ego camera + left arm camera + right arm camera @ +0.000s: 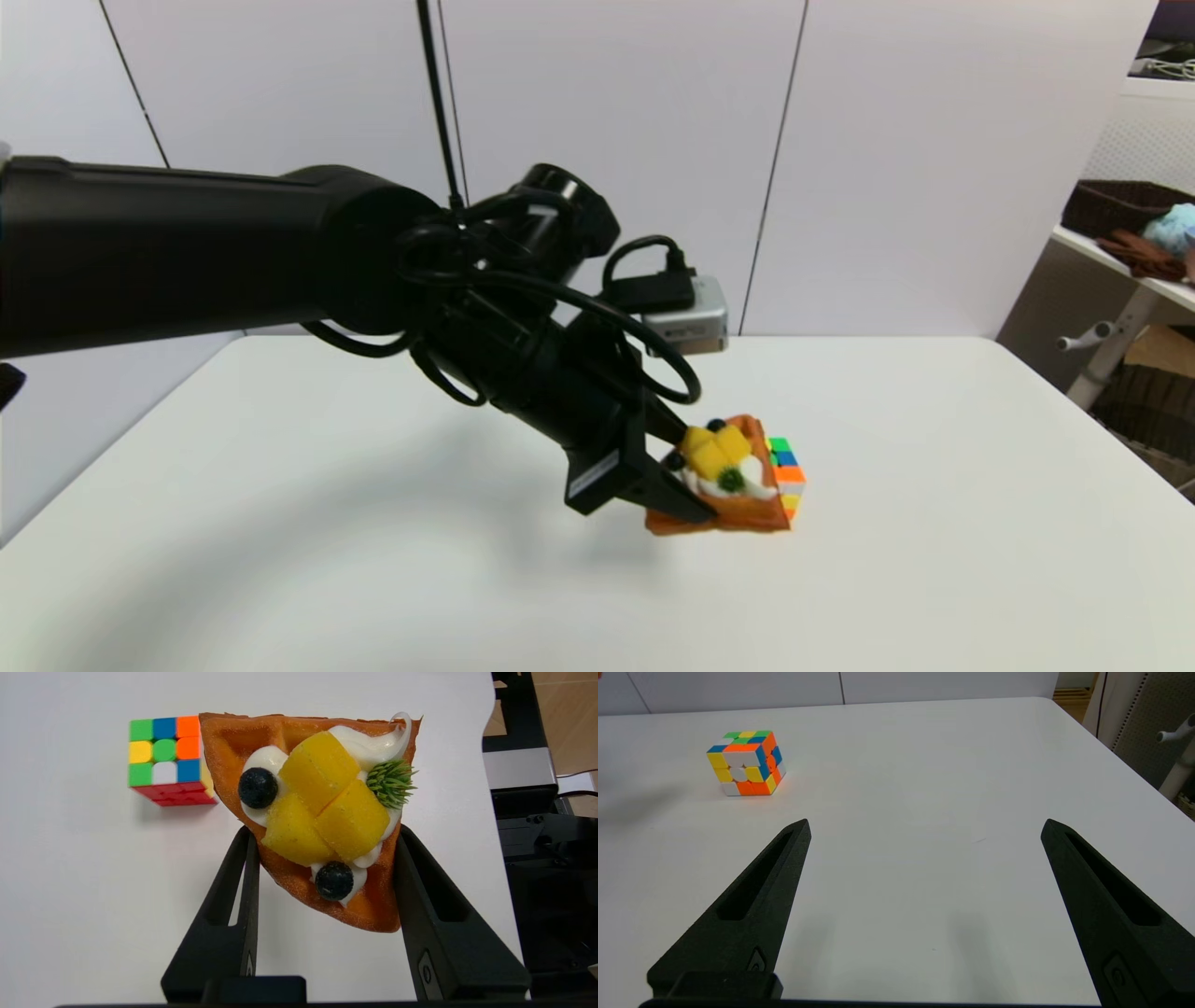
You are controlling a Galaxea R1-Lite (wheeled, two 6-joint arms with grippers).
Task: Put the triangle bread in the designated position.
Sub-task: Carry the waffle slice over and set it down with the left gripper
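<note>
The triangle bread (322, 816) is sitting pinched between the left gripper (322, 833) fingers (245, 858), just beside the puzzle cube (166, 758) over the tabletop (934, 523). Only the right wrist view is showing the right gripper (924, 826), fingers wide apart.

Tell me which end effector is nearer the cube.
Left. The left end effector, shut on the bread, is beside the cube. The right end effector sits open, farther off.
</note>
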